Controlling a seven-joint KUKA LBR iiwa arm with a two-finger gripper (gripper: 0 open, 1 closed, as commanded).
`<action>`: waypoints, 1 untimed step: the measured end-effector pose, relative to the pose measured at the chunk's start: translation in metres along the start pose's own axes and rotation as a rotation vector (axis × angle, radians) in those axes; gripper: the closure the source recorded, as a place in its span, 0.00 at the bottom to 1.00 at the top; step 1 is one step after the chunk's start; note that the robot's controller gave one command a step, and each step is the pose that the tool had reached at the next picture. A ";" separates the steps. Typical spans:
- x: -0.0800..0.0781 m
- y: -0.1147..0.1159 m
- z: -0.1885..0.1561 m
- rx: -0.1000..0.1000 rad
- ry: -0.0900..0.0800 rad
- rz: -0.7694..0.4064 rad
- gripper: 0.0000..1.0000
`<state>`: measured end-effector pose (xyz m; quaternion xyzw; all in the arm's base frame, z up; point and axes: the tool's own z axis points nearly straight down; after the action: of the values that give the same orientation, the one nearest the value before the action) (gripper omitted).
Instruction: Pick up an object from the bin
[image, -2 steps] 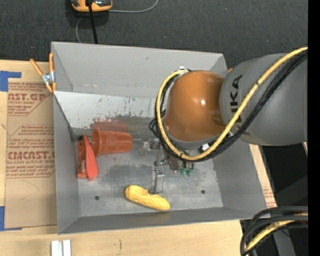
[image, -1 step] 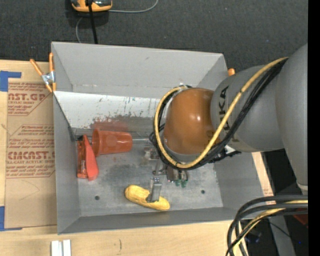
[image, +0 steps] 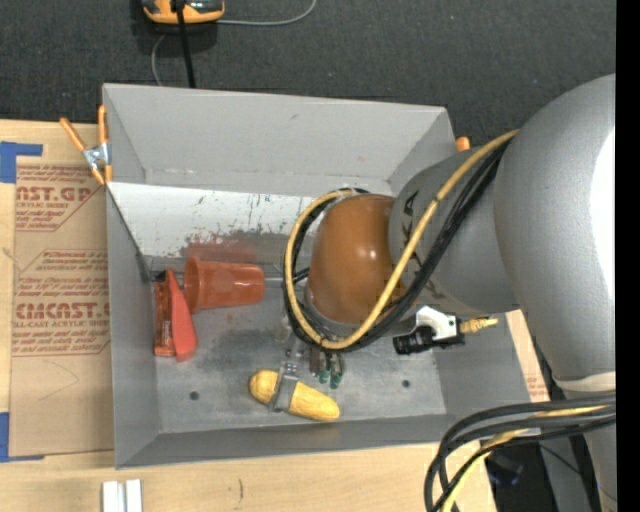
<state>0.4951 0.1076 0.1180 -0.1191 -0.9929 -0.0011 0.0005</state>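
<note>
The arm (image: 540, 230) reaches into the grey bin (image: 225, 352) from the right, its rounded orange cover (image: 352, 262) hanging over the middle of the floor with yellow and black cables (image: 296, 250) looped around it. Below the cover the gripper (image: 291, 384) points down at the front of the bin, and its tip sits right on a yellow corn cob (image: 318, 405). The cob lies on its side near the front wall, a little right of the middle, with its rounder end to the left. The gripper's tip crosses the cob's left part (the cover and wrist hide too much to tell whether the tool is set wide, narrow or closed on the cob).

An orange cup (image: 226, 283) lies tipped on its side well apart from the cob, toward the back left of the floor and close under the sloping back wall. Just beside the cup, against the left wall, lies a long, flat red piece (image: 180, 322), running front to back.
</note>
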 end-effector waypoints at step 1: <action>-0.003 -0.026 0.047 0.000 -0.002 -0.350 1.00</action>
<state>0.4915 0.0822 0.0707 0.0558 -0.9984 -0.0009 -0.0005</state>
